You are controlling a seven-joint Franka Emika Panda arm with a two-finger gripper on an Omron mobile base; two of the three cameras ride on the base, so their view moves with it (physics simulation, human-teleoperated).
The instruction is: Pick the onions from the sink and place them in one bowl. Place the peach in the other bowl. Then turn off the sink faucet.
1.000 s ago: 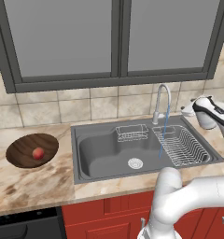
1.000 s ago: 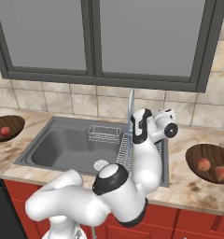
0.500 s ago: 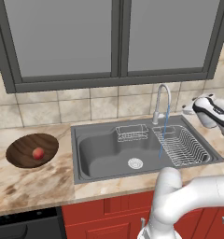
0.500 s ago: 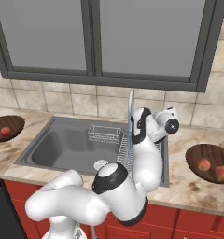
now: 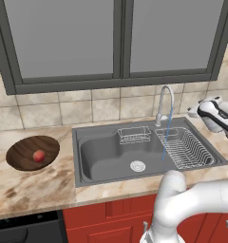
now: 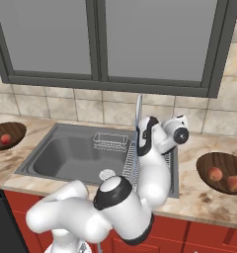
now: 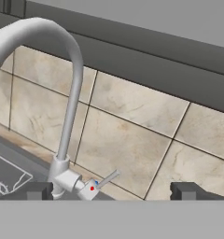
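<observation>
Sorting done, by the look of it: peach [image 5: 38,155] in the left wooden bowl [image 5: 22,151], two onions [image 6: 224,178] in the right bowl [image 6: 212,161], sink [image 5: 106,156] bare of produce. Last step in hand: shutting off the faucet [image 5: 164,104], water running thinly into the wire rack [image 5: 185,148]. Tool [image 7: 112,191] spread wide, empty, facing the side lever [image 7: 107,179]. Next, probably: closing in and pushing that lever.

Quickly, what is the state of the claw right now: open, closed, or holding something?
Claw: open, holding nothing; its tips stand wide apart before the small side lever of the tall chrome gooseneck faucet.
</observation>
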